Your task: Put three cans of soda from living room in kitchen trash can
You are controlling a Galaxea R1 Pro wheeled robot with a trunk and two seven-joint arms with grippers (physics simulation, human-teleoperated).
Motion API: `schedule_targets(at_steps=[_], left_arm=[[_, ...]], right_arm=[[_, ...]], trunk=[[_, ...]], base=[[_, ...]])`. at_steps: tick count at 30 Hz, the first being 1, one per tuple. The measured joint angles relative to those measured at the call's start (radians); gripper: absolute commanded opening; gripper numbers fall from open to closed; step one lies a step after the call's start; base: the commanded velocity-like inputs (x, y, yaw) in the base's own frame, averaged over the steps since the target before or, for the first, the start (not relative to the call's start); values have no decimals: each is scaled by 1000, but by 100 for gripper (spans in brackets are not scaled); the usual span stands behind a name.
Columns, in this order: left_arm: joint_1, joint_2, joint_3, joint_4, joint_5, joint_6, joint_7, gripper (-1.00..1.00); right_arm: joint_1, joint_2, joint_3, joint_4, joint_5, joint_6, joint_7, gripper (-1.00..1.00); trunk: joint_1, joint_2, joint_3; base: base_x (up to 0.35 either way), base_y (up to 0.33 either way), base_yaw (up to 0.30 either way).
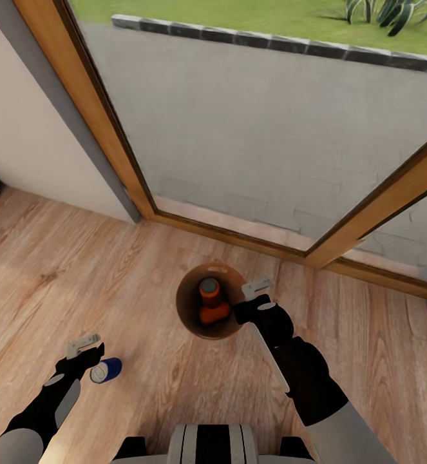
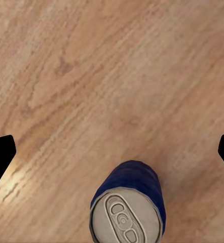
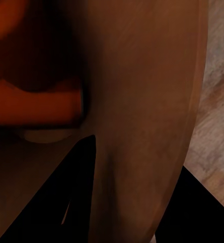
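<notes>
Light wood plank flooring point(image 1: 142, 270) is seen running up to a wood-framed glass door point(image 1: 252, 122), through which grey paving and a strip of grass can be made out. A pale wall point(image 1: 26, 135) is seen at the left of the head view.

The tash can point(image 1: 189, 321) is stood on the floor just in front of the door frame, its glossy brown inside turned up toward the head camera. Two orange cans are held inside it: one upright orange can point(image 1: 208, 289) with a dark top, and a second orange can point(image 1: 214, 314) lying on its side against it. In the right wrist view the brown inner wall point(image 3: 142, 91) is shown close up, with an orange can point(image 3: 36, 104) lying across the bottom.

The right gripper point(image 1: 255, 298) is held at the bin's rim on the robot's right side; one dark finger point(image 3: 66, 202) is seen inside the wall, the other outside it, so the rim is straddled by the jaws. Whether the rim is actually pinched cannot be told.

The dark blue can point(image 1: 105, 370) is found on the floor to the robot's left, well apart from the bin. It is seen from above in the left wrist view point(image 2: 128, 210), silvery top uppermost. The left gripper point(image 1: 86, 352) is held just beside it, its fingers point(image 2: 1, 157) spread wide and nothing gripped.
</notes>
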Motion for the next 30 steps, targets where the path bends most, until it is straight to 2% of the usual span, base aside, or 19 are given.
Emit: schedule_targets(at_steps=[15, 20, 25, 30], left_arm=[[0, 0, 0, 1, -1, -35, 0, 100], [0, 0, 0, 3, -1, -39, 0, 100], [0, 0, 0, 4, -1, -40, 0, 100], [0, -1, 0, 3, -1, -40, 0, 100]], right_arm=[[0, 0, 0, 0, 1, 0, 0, -100], [1, 0, 0, 0, 6, 0, 0, -100], [1, 0, 0, 0, -7, -2, 0, -100], [1, 0, 0, 0, 5, -1, 0, -100]], trunk=[[0, 0, -12], [0, 0, -13], [0, 0, -13], [0, 0, -13]], base=[[-2, 0, 0], [-140, 0, 0], [-138, 0, 0], [-39, 0, 0]])
